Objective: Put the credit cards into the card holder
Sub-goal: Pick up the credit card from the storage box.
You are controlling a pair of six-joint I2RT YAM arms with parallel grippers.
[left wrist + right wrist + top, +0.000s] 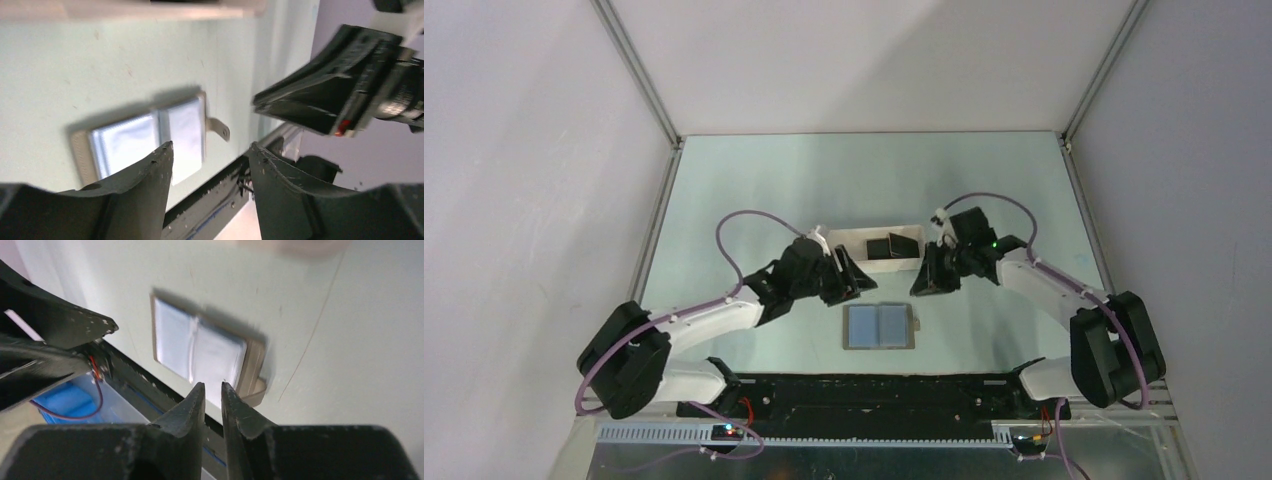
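Left gripper [210, 147] hangs spread and empty, right gripper [213, 386] barely parted, also empty. Just in front lies the card holder [879, 326], open flat, long axis left to right, tab pointing right. The credit cards [892, 245] lean in a white tray [871, 265] behind.

The card holder [880, 326] shows light blue pockets inside a grey-brown border; behind it, the white tray [864, 266] holds credit cards [885, 247] that look black, perhaps dark grey.
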